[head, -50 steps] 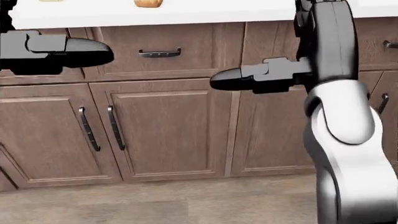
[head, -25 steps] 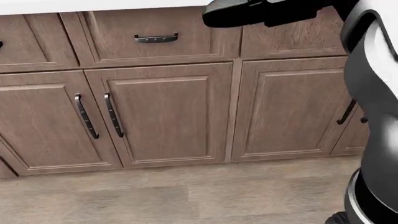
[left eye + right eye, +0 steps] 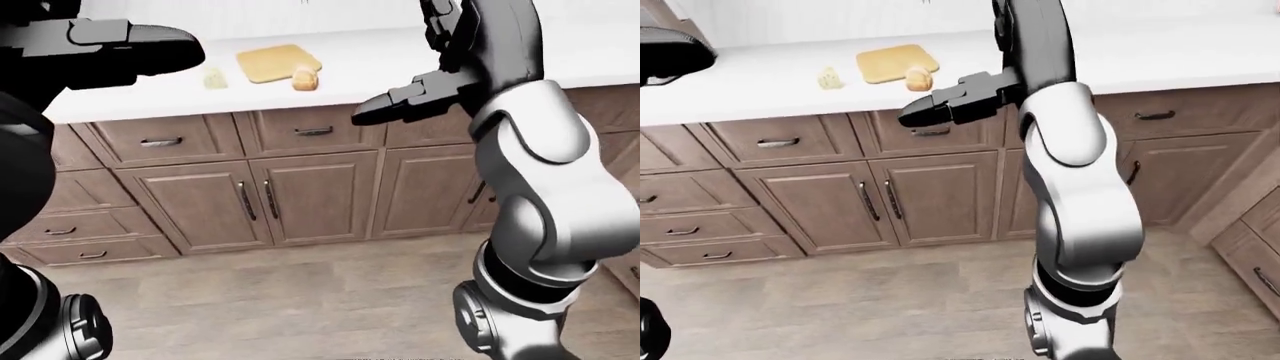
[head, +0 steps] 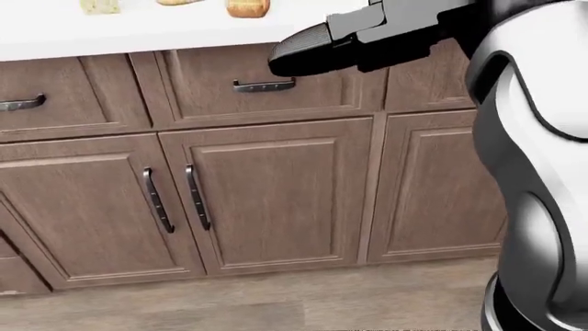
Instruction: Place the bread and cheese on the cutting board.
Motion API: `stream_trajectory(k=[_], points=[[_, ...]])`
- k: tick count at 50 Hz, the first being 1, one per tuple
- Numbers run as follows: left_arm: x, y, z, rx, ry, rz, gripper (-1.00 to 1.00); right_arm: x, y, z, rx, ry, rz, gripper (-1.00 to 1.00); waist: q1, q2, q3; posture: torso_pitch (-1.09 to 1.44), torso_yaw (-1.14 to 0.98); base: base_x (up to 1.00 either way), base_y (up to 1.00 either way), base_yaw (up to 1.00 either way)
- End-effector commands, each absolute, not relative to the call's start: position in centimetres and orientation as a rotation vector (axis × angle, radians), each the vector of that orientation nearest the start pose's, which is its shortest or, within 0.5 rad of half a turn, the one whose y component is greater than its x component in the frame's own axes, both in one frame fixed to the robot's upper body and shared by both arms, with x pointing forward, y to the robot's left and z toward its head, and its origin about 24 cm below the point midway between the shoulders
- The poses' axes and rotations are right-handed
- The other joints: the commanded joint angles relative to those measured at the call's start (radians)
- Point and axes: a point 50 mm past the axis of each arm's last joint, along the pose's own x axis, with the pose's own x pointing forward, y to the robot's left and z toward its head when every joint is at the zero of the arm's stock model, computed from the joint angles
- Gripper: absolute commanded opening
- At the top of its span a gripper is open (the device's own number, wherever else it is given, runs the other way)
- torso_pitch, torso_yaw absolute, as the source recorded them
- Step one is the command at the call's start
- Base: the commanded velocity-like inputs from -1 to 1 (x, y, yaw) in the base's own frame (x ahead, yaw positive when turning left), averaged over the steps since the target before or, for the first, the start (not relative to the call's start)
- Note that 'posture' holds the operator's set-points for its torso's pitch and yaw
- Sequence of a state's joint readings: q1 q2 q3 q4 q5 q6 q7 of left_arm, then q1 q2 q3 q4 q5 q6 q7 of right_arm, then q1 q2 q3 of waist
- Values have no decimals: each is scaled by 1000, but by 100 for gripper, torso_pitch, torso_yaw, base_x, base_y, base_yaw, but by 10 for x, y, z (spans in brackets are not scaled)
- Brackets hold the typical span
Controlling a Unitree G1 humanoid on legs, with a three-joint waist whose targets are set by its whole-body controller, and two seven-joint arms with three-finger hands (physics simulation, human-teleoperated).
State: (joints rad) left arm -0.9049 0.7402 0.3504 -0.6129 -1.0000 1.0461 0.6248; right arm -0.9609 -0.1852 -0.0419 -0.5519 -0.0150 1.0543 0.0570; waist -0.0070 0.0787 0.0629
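A tan cutting board (image 3: 272, 61) lies on the white counter (image 3: 380, 64). The bread (image 3: 306, 77), a small brown loaf, sits at the board's lower right corner; I cannot tell if it rests on the board. A pale wedge of cheese (image 3: 213, 78) lies on the counter just left of the board. My right hand (image 3: 368, 115) hovers open and empty, to the right of the bread and nearer the camera. My left hand (image 3: 185, 52) is raised at the top left, fingers stretched out, holding nothing. The head view shows only the bread (image 4: 248, 7), the cheese and a bit of the board at its top edge.
Brown wooden cabinets with drawers (image 3: 313, 131) and doors (image 3: 300, 195) with dark handles stand below the counter. A wood-look floor (image 3: 300, 300) spreads beneath them. More cabinets (image 3: 1260, 255) jut out at the right edge of the right-eye view.
The head view has shifted: the bread and cheese slid out of the top, then came back. My left hand has left that view; my right hand now sits higher in it.
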Motion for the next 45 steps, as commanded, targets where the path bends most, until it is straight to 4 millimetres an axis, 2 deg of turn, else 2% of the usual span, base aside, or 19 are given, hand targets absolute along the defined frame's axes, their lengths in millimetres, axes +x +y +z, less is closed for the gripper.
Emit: stream_trajectory(k=[1,11,15,16,17,18,20,23,25,27,28,30,33,34,35,37,38,41,45], points=[[225,201,370,5,-575,105,100,272,-121,339,-187,-528,97,100,-9,3,-25,0,0,0,28,0],[225,200,370,12,-577,106,100,274,-118,336,-186,-523,112,100,-14,-52,-27,0,0,0,29,0],[224,201,371,13,-579,107,100,274,-118,336,-187,-525,114,100,-4,-101,-32,0,0,0,29,0],[224,201,371,12,-578,106,100,274,-118,337,-187,-526,112,100,-10,-71,-35,0,0,0,29,0],[224,201,370,13,-578,106,100,273,-118,337,-187,-527,112,100,-2,-94,-40,0,0,0,28,0],[224,200,370,13,-578,105,100,274,-118,337,-187,-527,112,100,0,-101,-46,0,0,0,29,0],[224,200,370,14,-578,105,100,274,-118,336,-189,-527,114,100,6,-97,-50,0,0,0,29,0],[224,200,370,13,-578,105,100,274,-117,336,-193,-526,116,100,7,-71,-28,0,0,0,27,0],[224,200,370,13,-577,105,100,274,-116,335,-199,-524,119,100,-2,-45,-14,0,0,0,13,0],[225,200,370,13,-577,104,100,274,-115,335,-194,-523,123,100,-13,42,-24,0,0,0,0,0],[224,200,370,13,-577,104,100,274,-115,335,-193,-523,125,100,-8,-4,2,0,0,0,0,0],[225,200,370,14,-577,103,100,274,-115,335,-191,-522,130,100,-6,-17,-1,0,0,0,0,0],[225,199,369,15,-574,101,100,274,-114,334,-192,-519,131,100,2,-79,-3,0,0,0,0,0],[225,199,369,15,-574,100,100,275,-114,334,-191,-518,132,100,-3,-85,4,0,0,0,0,0],[225,199,369,15,-574,101,100,274,-114,334,-192,-517,132,100,3,-63,1,0,0,0,0,0],[225,199,369,14,-575,100,100,274,-113,334,-194,-519,135,100,3,-61,-8,0,0,2,0,0],[225,199,369,14,-575,100,100,274,-113,334,-194,-518,137,100,4,-56,-28,0,0,7,0,0],[225,200,369,13,-576,103,100,275,-111,332,-200,-512,141,100,5,-34,-10,0,0,15,0,0],[225,200,369,12,-576,102,100,275,-110,331,-203,-512,144,100,2,-29,-15,0,0,16,0,0]])
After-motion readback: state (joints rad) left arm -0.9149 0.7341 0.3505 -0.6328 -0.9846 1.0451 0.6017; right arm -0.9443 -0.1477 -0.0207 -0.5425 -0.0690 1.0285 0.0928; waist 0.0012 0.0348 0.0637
